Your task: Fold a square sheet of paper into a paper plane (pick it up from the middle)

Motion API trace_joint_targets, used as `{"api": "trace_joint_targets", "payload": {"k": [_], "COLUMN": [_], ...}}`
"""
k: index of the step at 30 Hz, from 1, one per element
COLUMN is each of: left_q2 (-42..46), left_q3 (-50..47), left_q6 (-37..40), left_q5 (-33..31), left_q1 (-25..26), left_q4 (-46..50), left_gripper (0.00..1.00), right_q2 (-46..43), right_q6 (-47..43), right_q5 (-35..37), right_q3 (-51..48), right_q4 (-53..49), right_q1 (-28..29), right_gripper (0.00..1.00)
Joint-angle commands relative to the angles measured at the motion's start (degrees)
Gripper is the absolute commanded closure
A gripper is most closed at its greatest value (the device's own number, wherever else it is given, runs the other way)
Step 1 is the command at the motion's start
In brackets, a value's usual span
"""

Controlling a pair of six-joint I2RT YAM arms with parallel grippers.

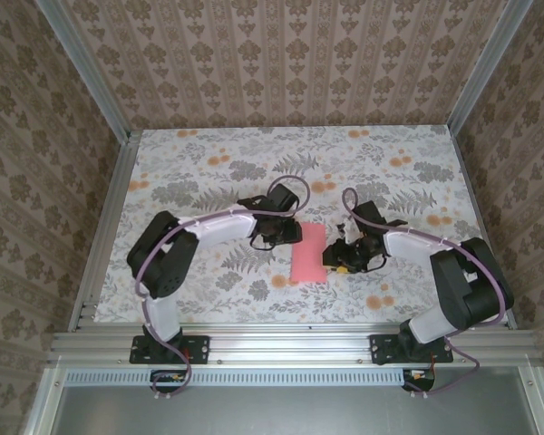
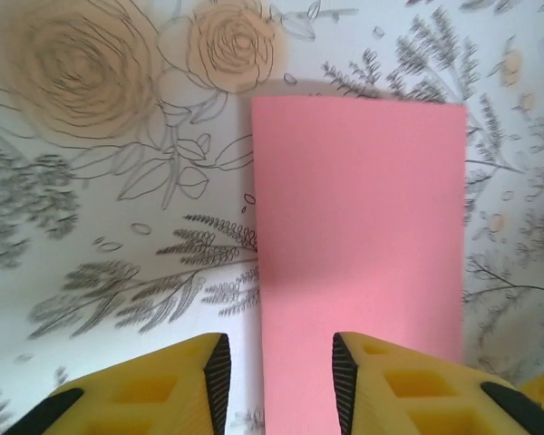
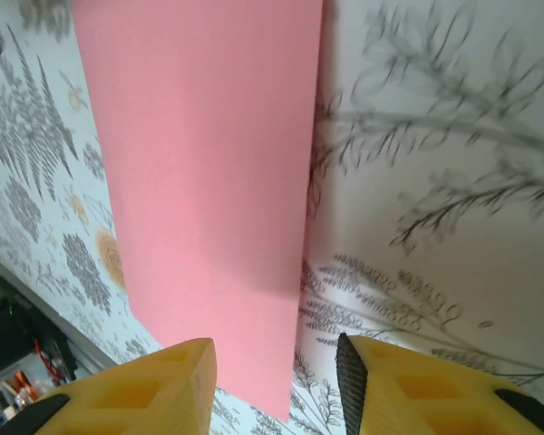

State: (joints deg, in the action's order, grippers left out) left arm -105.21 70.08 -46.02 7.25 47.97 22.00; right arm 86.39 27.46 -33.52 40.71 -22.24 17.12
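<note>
The square sheet of paper (image 1: 308, 254) lies flat on the table (image 1: 208, 163), in the near-centre area between the two arms. It is thin, matte, plain pink-red stock with straight edges and sharp corners. In its present state it shows as an oblong, longer than it is wide, with its long side running near to far. Its surface is smooth, and no crease is discernible.

The table covering is white, printed with grey fern and leaf line-work and orange flowers.

The left gripper (image 1: 290, 233) sits at the far left corner of the sheet. In the left wrist view its fingers (image 2: 163, 385) are yellow moulded plastic with recessed pockets and black ribbed pads. The jaws stand apart with nothing between them; the left edge of the sheet shows through the gap.

The right gripper (image 1: 337, 256) sits at the right edge of the sheet. Its jaws are likewise parted and hold nothing, with the sheet's edge visible below the gap in the right wrist view.
</note>
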Motion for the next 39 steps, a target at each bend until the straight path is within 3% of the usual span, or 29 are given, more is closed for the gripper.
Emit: {"api": "trace_joint_targets", "payload": {"k": [1,11,16,22,26,31,39], "left_q2": [4.85,3.29,3.75,8.21,10.35,9.88,4.96], "left_q3": [0.39,5.56,3.58,-3.96,-8.85,-10.93,-13.95], "left_q6": [4.56,14.6,15.31,9.56,6.28,4.21,-1.3], "left_q5": [-4.78,-23.94,-26.0,-14.51,-3.06,8.98,15.18], "left_q1": [2.57,19.26,22.23,14.74,8.51,4.42,1.26], "left_q4": [4.84,17.61,17.92,7.56,-3.91,-12.77,-19.17], "left_gripper": [0.59,0.5,0.49,0.69,0.77,0.84,0.86], "right_q2": [2.51,10.22,11.78,9.9,8.13,6.82,4.8], "right_q6": [-3.97,-3.78,-2.74,-0.86,0.9,1.57,2.78], "right_q5": [1.27,-2.05,-3.84,-5.06,-6.58,-6.97,-7.71], "right_q3": [4.06,10.1,10.05,6.55,3.33,0.58,-1.33], "right_q4": [-3.89,-1.33,-0.31,2.51,4.65,5.64,6.43], "right_q1": [-1.52,-4.32,-4.8,-4.67,-4.69,-4.65,-4.32], "right_gripper": [0.57,0.59,0.6,0.61,0.61,0.61,0.6]}}
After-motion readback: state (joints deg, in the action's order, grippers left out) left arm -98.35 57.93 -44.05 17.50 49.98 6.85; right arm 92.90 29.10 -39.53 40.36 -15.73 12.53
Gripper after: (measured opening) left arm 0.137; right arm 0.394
